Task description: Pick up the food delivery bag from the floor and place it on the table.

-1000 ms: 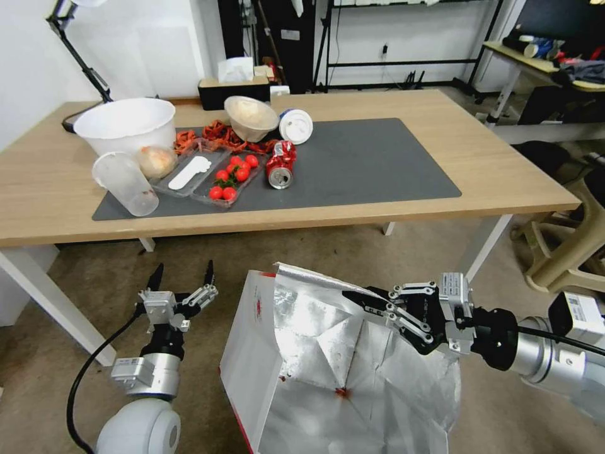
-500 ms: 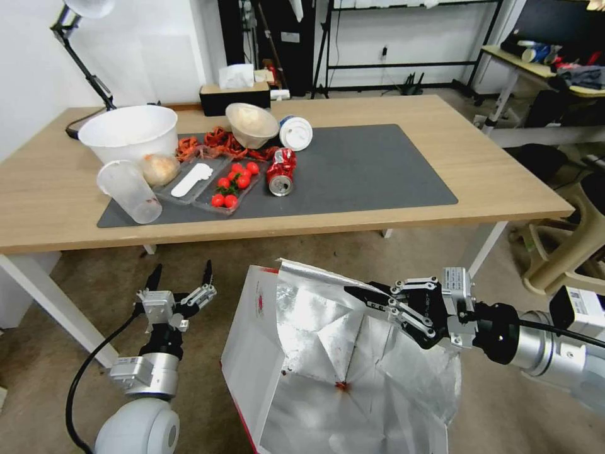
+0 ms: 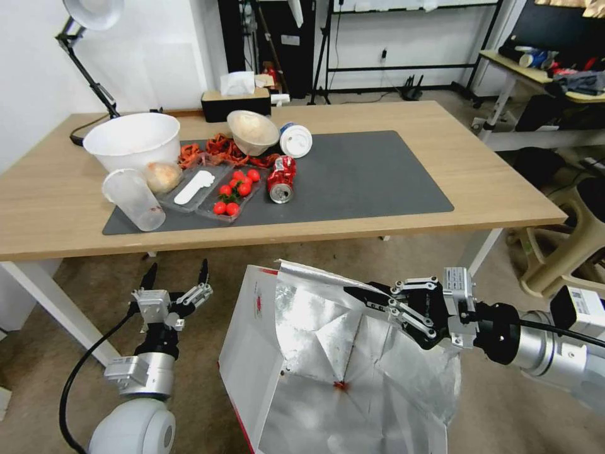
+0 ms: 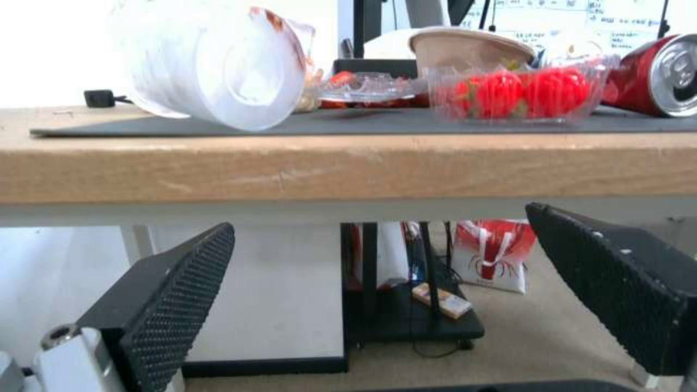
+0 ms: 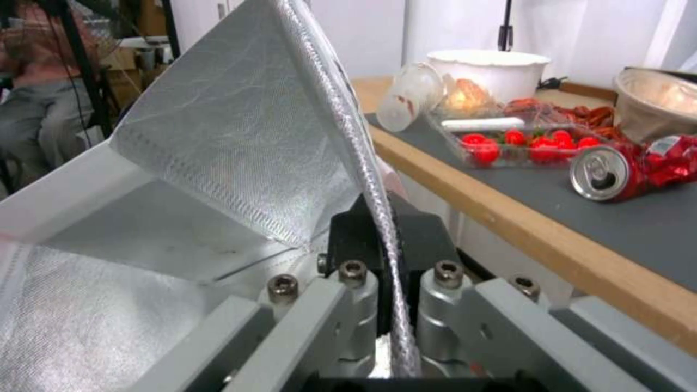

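The food delivery bag [image 3: 328,359], white outside with crinkled silver foil lining, hangs open-mouthed in front of the table [image 3: 491,183], held off the floor [image 3: 94,296]. My right gripper [image 3: 356,295] is shut on the bag's foil rim [image 5: 363,163], which runs between its closed fingers in the right wrist view. My left gripper [image 3: 176,272] is open, empty, pointing level toward the table, to the left of the bag, below the table's front edge [image 4: 348,169]. The table has a light-wood top with a dark grey mat [image 3: 365,173].
On the mat's left lie a white bowl [image 3: 133,137], a tipped plastic cup [image 3: 133,199], a tray of cherry tomatoes [image 3: 234,187], a crushed red can [image 3: 281,178], a paper bowl [image 3: 252,131]. A lamp [image 3: 88,25] stands back left. A beige stool [image 3: 567,246] stands right.
The camera has risen, so the table sits lower in the picture. The bag stays held in my right gripper at about the same place; the left gripper is unchanged.
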Robot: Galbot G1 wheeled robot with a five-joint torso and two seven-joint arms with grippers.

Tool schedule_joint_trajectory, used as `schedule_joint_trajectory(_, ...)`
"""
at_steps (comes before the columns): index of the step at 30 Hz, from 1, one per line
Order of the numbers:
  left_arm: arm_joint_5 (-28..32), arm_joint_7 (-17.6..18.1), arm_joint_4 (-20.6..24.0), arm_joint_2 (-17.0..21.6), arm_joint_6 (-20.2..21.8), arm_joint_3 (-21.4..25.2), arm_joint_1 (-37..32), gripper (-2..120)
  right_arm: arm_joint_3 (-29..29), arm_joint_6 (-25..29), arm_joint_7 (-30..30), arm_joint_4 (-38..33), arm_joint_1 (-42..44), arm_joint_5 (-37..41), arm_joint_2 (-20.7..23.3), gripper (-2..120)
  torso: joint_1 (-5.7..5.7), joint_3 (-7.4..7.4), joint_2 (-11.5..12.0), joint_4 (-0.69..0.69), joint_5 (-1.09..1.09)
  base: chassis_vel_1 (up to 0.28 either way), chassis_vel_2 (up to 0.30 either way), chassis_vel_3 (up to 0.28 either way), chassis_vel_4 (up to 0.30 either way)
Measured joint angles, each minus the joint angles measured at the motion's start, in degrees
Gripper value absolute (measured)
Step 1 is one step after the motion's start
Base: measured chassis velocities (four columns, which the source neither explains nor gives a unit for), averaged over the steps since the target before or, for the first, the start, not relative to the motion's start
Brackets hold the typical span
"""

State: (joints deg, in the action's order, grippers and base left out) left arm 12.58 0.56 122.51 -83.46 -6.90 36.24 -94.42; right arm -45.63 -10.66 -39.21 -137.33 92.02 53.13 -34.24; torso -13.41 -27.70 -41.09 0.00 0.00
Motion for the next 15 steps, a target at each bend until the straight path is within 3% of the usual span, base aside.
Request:
schedule_joint_trajectory(6,0.10,0.00,0.28,-0.10,0.31,0.08,0.16,100,-0.11,1.41,-3.77,1.30,-0.73,2.22,0.21,0,-0.70,-0.98,-1.69,0.00,0.00,0.000,0.000,0.000,0.000)
schedule_joint_trajectory(15,0.11,0.00,0.06,-0.31,0.36,-0.04,0.33,100,0.00,1.42,-4.42,1.69,-1.07,2.41,-0.26,0,-1.54,-2.14,-3.71,0.00,0.00,0.000,0.000,0.000,0.000)
